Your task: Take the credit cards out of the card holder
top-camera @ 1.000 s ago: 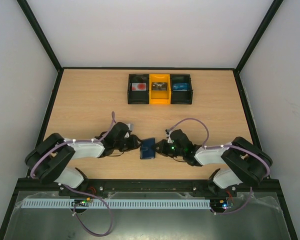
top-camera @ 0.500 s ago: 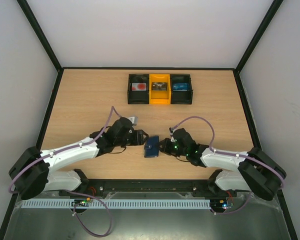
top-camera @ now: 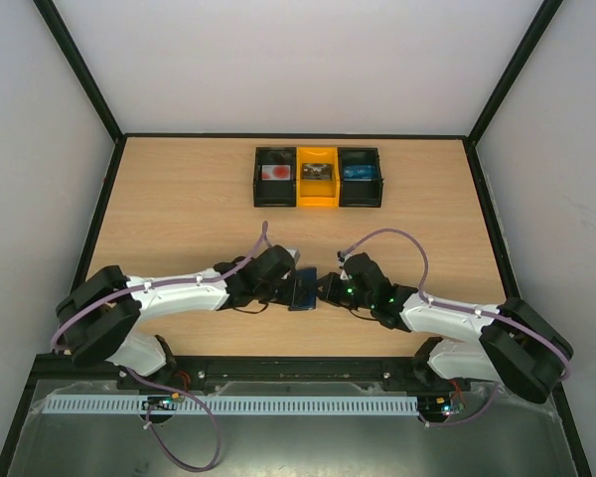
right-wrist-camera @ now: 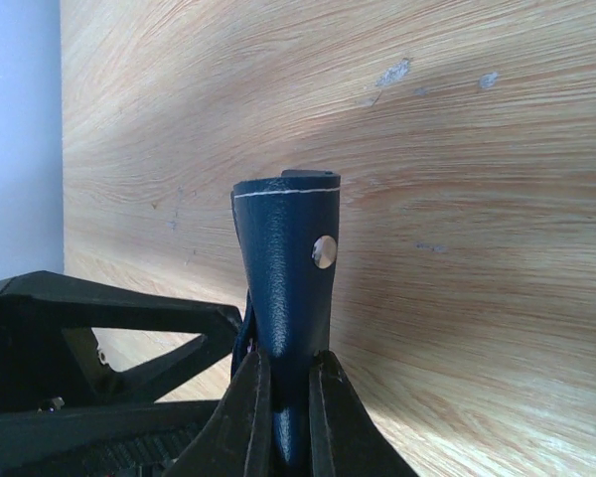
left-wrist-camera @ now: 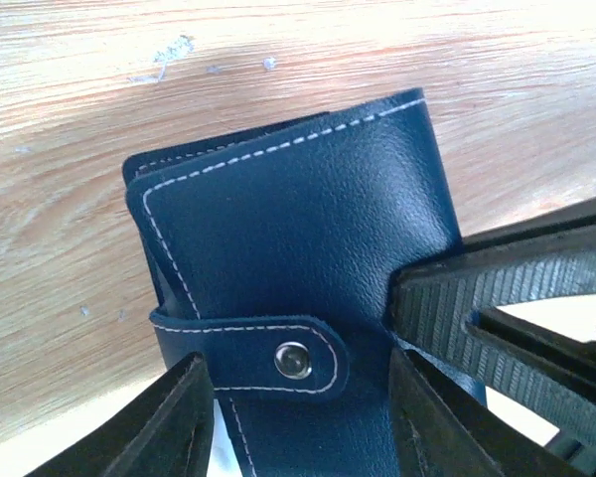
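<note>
So the card holder (top-camera: 300, 289) is sitting low in the middle of the top view, standing on edge between the two arms and just off the table (top-camera: 179, 199), as far as I can tell. The right tool (right-wrist-camera: 286, 417) is clamped tight on its lower edge in the wrist view, jaws nearly together with the folded leather squeezed between them. The left tool (left-wrist-camera: 300, 397) is about half spread, both fingers in front of the wallet's strap face, one on either side of the snap, but I honestly can't tell whether it's pinching or just framing it. The holder looks light and soft, grainy navy leather-type stuff with white stitching, so I'd expect it to flex and twist rather than stay flat. The strap is still snapped shut and no credit cards are showing. My guess is the place to grab is the loose rounded end of that strap beside the stud (left-wrist-camera: 293, 360), then peel it up. The cards will probably be stiff, thin and slippery. What's in the way is mostly the right tool's ribbed finger crowding the right of the left wrist view. The three bins (top-camera: 318, 177), black, yellow and black, sit well clear at upper centre.
</note>
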